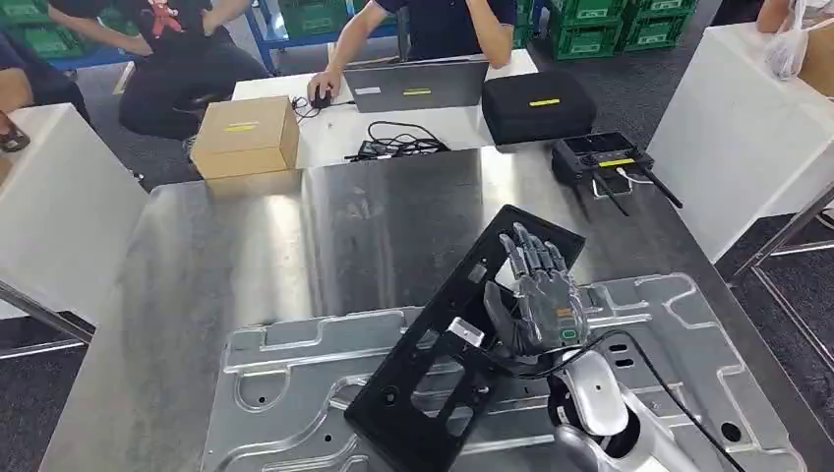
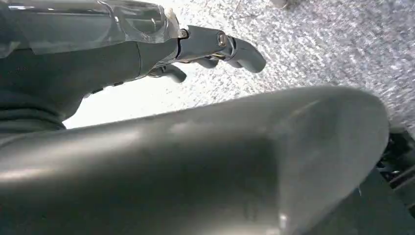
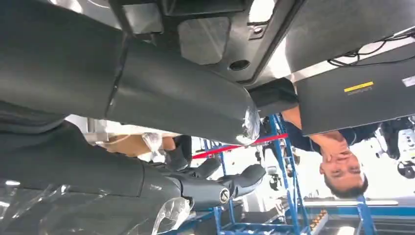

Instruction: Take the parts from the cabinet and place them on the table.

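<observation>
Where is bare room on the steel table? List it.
Bare: the steel table's left and middle, between the cardboard box and the silver panel. Crowded: near edge, where the right hand rests on the black plate.

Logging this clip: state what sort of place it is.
Probably a factory or workshop test area: a steel table bearing a stamped metal panel, stacked green crates, and people at a laptop.
</observation>
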Action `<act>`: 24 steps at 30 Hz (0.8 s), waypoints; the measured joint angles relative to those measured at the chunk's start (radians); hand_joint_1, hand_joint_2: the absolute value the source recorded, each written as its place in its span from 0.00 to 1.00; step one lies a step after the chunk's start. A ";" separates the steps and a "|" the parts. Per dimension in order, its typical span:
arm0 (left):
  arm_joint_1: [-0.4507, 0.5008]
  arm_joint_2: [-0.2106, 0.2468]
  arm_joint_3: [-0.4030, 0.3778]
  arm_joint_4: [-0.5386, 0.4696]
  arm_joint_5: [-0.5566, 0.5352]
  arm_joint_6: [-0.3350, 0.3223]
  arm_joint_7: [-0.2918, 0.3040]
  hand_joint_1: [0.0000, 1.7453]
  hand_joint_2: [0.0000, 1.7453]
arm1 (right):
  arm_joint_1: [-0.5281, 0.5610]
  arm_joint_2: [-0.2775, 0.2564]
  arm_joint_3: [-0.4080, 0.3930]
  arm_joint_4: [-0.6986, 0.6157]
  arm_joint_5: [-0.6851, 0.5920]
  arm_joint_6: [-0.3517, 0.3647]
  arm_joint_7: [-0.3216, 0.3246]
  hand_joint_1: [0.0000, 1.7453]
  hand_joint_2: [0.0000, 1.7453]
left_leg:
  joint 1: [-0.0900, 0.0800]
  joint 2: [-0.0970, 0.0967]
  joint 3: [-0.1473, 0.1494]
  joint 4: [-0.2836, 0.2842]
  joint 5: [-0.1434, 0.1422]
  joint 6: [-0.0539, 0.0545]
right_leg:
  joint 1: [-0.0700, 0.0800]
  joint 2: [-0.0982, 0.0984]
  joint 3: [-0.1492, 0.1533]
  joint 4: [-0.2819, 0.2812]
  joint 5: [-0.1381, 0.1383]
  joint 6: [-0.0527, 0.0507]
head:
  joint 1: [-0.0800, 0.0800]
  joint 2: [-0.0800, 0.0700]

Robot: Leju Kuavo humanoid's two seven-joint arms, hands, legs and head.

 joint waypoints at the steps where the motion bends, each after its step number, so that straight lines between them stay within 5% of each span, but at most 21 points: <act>1: -0.001 0.000 0.000 0.000 0.000 0.000 0.000 0.00 0.00 | 0.001 0.000 0.000 0.000 0.000 0.000 -0.001 0.00 0.00 | 0.002 0.000 -0.034 0.086 -0.043 -0.005 | 0.001 -0.001 -0.006 0.000 0.004 -0.003 | 0.000 0.000; 3: 0.002 0.000 0.000 0.000 0.002 0.000 0.000 0.00 0.00 | 0.003 0.000 0.001 0.000 0.000 0.001 -0.001 0.00 0.00 | 0.003 0.000 -0.073 0.197 -0.081 -0.007 | 0.001 -0.002 -0.019 0.001 0.012 -0.003 | 0.000 0.000; 4: 0.003 0.000 0.000 0.000 0.002 0.000 0.000 0.00 0.00 | 0.005 0.000 0.001 0.000 0.000 0.002 -0.001 0.00 0.00 | 0.003 0.000 -0.057 0.176 -0.069 -0.005 | 0.001 -0.002 -0.024 0.001 0.017 -0.001 | 0.000 0.000; 5: 0.002 0.000 0.000 0.000 0.002 0.000 0.000 0.00 0.00 | 0.005 0.000 0.002 0.000 0.000 0.003 -0.001 0.00 0.00 | 0.002 0.000 -0.019 0.113 -0.038 0.000 | 0.002 -0.001 -0.027 0.001 0.020 0.000 | 0.000 0.000; 7: -0.001 0.000 0.000 0.000 0.002 0.001 0.000 0.00 0.00 | 0.003 0.001 0.002 0.000 0.000 0.003 -0.001 0.00 0.00 | -0.005 -0.001 0.107 -0.103 0.041 0.022 | 0.004 0.000 -0.030 0.000 0.028 0.004 | 0.000 0.000; 8: -0.003 0.004 0.000 0.000 0.002 0.003 0.000 0.00 0.00 | 0.003 0.002 0.002 0.000 0.000 0.003 -0.001 0.00 0.00 | -0.009 -0.001 0.133 -0.164 0.034 0.032 | 0.004 -0.001 -0.032 0.000 0.032 0.009 | 0.000 0.000; 12: -0.001 0.005 0.001 0.000 0.002 0.006 0.000 0.00 0.00 | 0.003 0.005 0.002 0.000 0.000 0.003 0.000 0.00 0.00 | -0.024 0.001 0.121 -0.163 0.059 0.043 | -0.003 -0.003 -0.033 -0.012 0.055 0.039 | 0.000 0.000; 13: -0.002 0.005 0.001 0.000 0.001 0.006 0.000 0.00 0.00 | 0.003 0.004 0.001 0.000 0.000 0.003 0.001 0.00 0.00 | -0.011 0.002 0.124 -0.184 0.080 0.048 | 0.001 -0.004 -0.038 -0.008 0.050 0.043 | 0.000 0.000; 15: -0.005 0.005 0.001 0.000 0.000 0.006 -0.001 0.00 0.00 | 0.003 0.004 0.001 0.000 0.000 0.003 0.001 0.00 0.00 | -0.012 0.005 0.105 -0.187 0.098 0.054 | 0.003 -0.002 -0.073 0.077 -0.045 0.044 | 0.001 0.000; 17: -0.005 0.004 0.001 0.000 -0.001 0.006 -0.001 0.00 0.00 | 0.006 0.004 0.002 0.001 -0.001 0.004 0.001 0.00 0.00 | -0.016 0.007 0.084 -0.186 0.113 0.061 | 0.004 -0.002 -0.123 0.240 -0.148 0.045 | 0.001 0.000; 18: -0.004 0.004 0.001 0.000 -0.001 0.006 -0.001 0.00 0.00 | 0.008 0.004 0.002 0.001 -0.001 0.004 0.001 0.00 0.00 | -0.018 0.007 0.072 -0.185 0.121 0.061 | 0.005 -0.002 -0.135 0.299 -0.165 0.046 | 0.001 0.000; 20: -0.002 0.004 0.001 0.000 -0.001 0.006 -0.001 0.00 0.00 | 0.013 0.004 0.002 0.001 -0.001 0.004 0.001 0.00 0.00 | -0.018 0.007 0.050 -0.183 0.138 0.059 | 0.005 -0.002 -0.091 0.273 -0.122 0.046 | 0.001 0.000; 22: -0.003 0.004 0.001 0.000 -0.002 0.006 -0.001 0.00 0.00 | 0.011 0.004 0.002 0.001 -0.001 0.004 0.001 0.00 0.00 | -0.017 0.007 0.030 -0.172 0.148 0.053 | 0.003 -0.003 0.024 0.106 -0.059 0.046 | 0.001 0.000; 23: -0.003 0.004 0.001 0.000 -0.002 0.006 -0.001 0.00 0.00 | 0.010 0.004 0.001 0.001 -0.001 0.004 0.001 0.00 0.00 | -0.018 0.006 0.023 -0.161 0.150 0.050 | 0.001 -0.003 0.089 0.017 -0.065 0.045 | 0.001 0.000; 24: -0.003 0.004 0.001 0.000 -0.002 0.006 -0.001 0.00 0.00 | 0.008 0.004 0.001 0.001 -0.001 0.004 0.001 0.00 0.00 | -0.024 0.005 0.012 -0.149 0.151 0.047 | 0.008 -0.001 0.108 -0.023 -0.073 0.039 | 0.001 0.000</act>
